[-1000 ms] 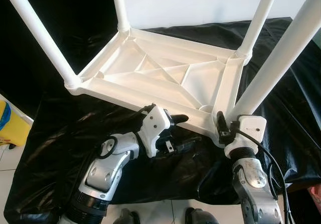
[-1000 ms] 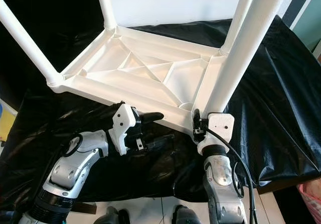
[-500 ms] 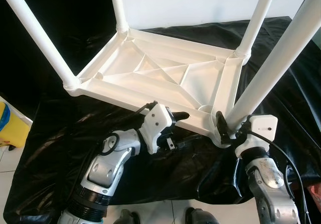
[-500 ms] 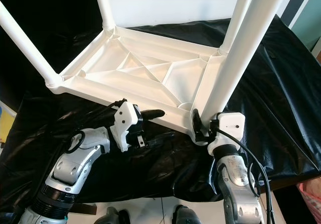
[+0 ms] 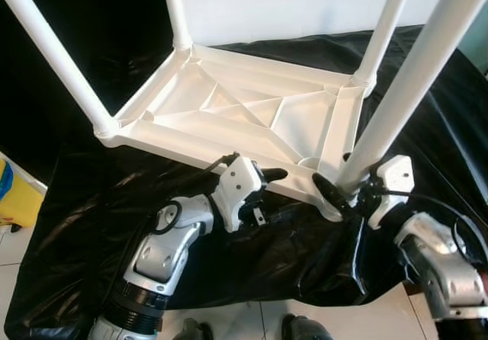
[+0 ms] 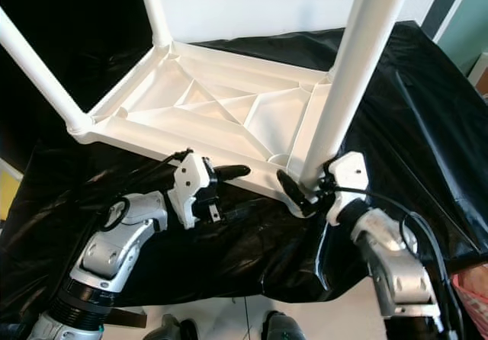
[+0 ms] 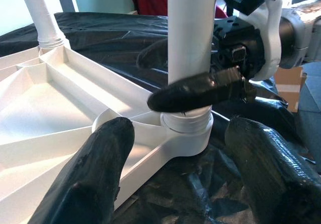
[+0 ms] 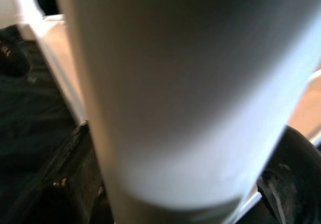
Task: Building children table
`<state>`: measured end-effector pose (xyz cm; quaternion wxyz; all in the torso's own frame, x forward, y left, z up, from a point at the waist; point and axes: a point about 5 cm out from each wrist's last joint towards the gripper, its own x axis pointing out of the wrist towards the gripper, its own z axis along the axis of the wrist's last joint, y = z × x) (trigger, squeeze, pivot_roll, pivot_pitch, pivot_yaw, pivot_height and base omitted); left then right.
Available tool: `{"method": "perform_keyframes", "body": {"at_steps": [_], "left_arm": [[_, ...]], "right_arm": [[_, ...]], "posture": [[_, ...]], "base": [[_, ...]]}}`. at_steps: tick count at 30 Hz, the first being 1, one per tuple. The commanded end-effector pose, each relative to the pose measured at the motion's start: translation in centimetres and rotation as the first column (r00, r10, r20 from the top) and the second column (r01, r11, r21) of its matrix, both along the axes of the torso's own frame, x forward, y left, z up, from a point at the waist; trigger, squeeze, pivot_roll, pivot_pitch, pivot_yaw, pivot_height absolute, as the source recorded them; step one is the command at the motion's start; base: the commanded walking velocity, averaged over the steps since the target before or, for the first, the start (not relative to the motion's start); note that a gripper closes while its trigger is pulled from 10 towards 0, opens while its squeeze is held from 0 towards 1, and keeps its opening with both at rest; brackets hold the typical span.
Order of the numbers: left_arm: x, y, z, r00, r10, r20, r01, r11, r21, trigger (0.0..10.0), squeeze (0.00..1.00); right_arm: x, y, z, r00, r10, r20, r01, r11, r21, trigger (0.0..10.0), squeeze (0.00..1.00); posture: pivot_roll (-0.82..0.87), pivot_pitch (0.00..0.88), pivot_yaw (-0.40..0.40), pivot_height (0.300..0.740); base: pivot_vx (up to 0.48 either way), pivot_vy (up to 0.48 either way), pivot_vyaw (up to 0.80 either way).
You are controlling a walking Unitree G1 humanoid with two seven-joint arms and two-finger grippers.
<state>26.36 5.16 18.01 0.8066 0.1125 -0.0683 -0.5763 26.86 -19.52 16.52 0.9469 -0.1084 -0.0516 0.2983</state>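
Right end effector point(image 5: 335, 191) grasping table leg point(image 5: 404, 88) base; left end effector point(image 5: 271, 195) released — straddling tabletop point(image 5: 252, 115) edge

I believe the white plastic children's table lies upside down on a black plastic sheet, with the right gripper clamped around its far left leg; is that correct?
Not quite: the right gripper is clamped around the near right leg, just above its socket, as the left eye view shows. The white plastic children's table does lie upside down on the black plastic sheet.

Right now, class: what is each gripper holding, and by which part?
The right gripper clasps the near table leg just above its socket. The left gripper is open at the tabletop's near edge, holding nothing.
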Motion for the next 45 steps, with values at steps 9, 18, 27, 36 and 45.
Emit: {"method": "perform_keyframes", "body": {"at_steps": [9, 18, 27, 36, 45], "left_arm": [[0.6, 0.5, 0.2, 0.992, 0.121, 0.027, -0.121, 0.993, -0.017, 10.0, 0.00], [0.7, -0.1, 0.0, 0.993, 0.116, 0.025, -0.115, 0.993, -0.021, 10.0, 0.00], [0.7, -0.1, 0.0, 0.993, 0.112, 0.027, -0.111, 0.993, -0.027, 10.0, 0.00], [0.4, 0.0, -0.9, 0.993, 0.121, 0.004, -0.121, 0.993, -0.008, 10.0, 0.00], [0.3, 0.1, -1.2, 0.991, 0.135, -0.017, -0.135, 0.990, -0.032, 10.0, 0.00]], "right_arm": [[0.5, 0.6, -1.3, 0.993, 0.099, -0.059, -0.100, 0.995, -0.004, 0.0, 0.00], [0.6, 0.7, -1.8, 0.996, 0.073, -0.055, -0.073, 0.997, 0.011, 10.0, 0.00], [0.3, 0.9, -2.0, 0.990, -0.134, -0.036, 0.137, 0.988, 0.072, 10.0, 0.00], [-0.4, 1.3, -3.0, 0.899, -0.435, -0.051, 0.438, 0.887, 0.145, 10.0, 0.00], [-1.5, 3.7, -5.0, 0.749, -0.651, -0.128, 0.663, 0.738, 0.126, 10.0, 0.00]], "posture": [[-0.12, 0.125, 0.033, 0.740], [-0.13, 0.113, 0.022, 0.740], [-0.15, 0.105, 0.030, 0.740], [-0.13, 0.101, 0.023, 0.740], [-0.12, 0.070, 0.015, 0.740]], "base": [[0.000, 0.000, 0.00], [0.000, 0.000, 0.00], [0.000, 0.000, 0.00], [0.000, 0.000, 0.00], [0.000, 0.000, 0.00]]}}
